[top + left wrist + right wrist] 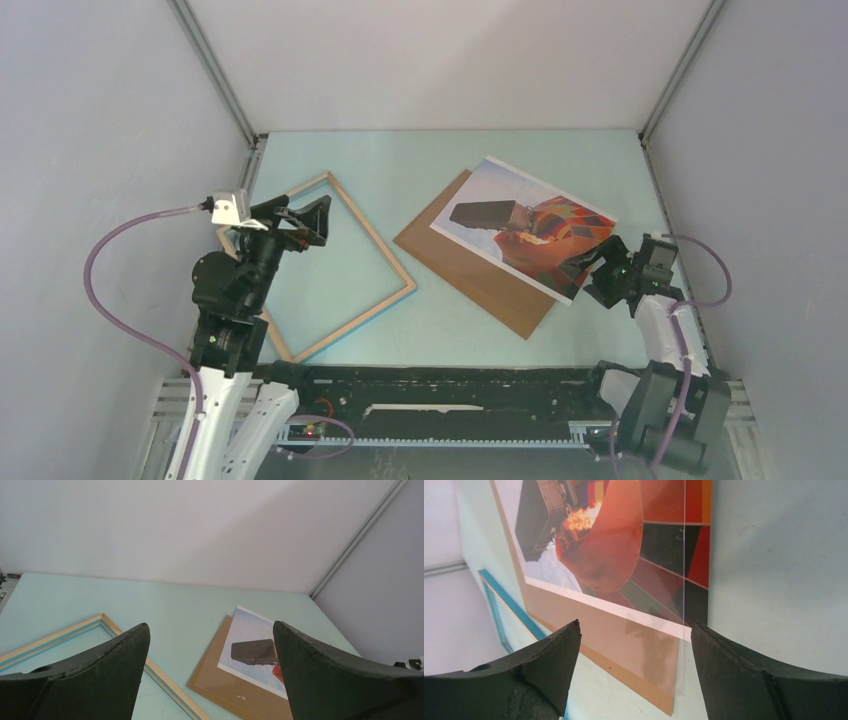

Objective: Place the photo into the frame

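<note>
Left gripper (211, 626) hovered wide open above the thin rectangular light-wood frame with teal-blue inner edge (355, 322), which lay flat on the pale-teal table (400, 160). The white-bordered hot-air-balloon paper photo (525, 225) lay on the brown backing board (465, 265), right of the frame. Right gripper (635, 626) was at the photo's near corner, jaws apart, nothing held.
</note>
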Motion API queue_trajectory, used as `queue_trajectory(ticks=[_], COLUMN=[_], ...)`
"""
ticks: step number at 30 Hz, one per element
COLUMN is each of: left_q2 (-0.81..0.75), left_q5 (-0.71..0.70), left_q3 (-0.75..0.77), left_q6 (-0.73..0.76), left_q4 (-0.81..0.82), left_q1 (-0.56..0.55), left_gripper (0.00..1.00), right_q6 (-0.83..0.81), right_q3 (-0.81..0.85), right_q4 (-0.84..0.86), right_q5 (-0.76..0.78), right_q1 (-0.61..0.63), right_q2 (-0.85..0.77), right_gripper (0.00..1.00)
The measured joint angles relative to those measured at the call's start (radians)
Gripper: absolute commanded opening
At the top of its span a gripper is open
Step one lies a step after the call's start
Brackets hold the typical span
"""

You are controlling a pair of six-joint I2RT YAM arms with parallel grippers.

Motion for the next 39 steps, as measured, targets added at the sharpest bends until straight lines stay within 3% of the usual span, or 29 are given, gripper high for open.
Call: queue_trajectory(ticks=[6,10,18,22,29,39], left_q2=[0.002,0.051,0.377,0.611,1.072,1.363], left_q5=[0.002,0.002,-0.094,-0.098,0.001,0.111], left_q3=[0.000,0.003,0.000,0.003,0.161,0.270], left_q6=[-0.003,-0.031,-0.154,-0.210,-0.273,-0.370], left_q4=[0.004,0.001,0.036,0.110,0.157,0.319], left_q1=[-0.016,-0.098,-0.455,-0.553,-0.566,-0.566], left_gripper=[1.00,1.00,1.00,1.00,1.00,1.00], right_q6=[0.023,0.026,0.056,0.057,0.038,0.017], right_q3=[-0.009,-0.035,-0.106,-0.106,-0.123,-0.143], right_q4=[0.079,0.106,0.061,0.029,0.056,0.092], right_q5=[-0.141,-0.190,-0.085,-0.034,-0.084,-0.168], right_q1=[-0.114,-0.124,0.033,0.054,0.052,0.007], right_q2=[0.126,0.176,-0.005,-0.035,0.019,0.107], right_gripper=[0.80,0.79,0.80,0.80,0.80,0.79])
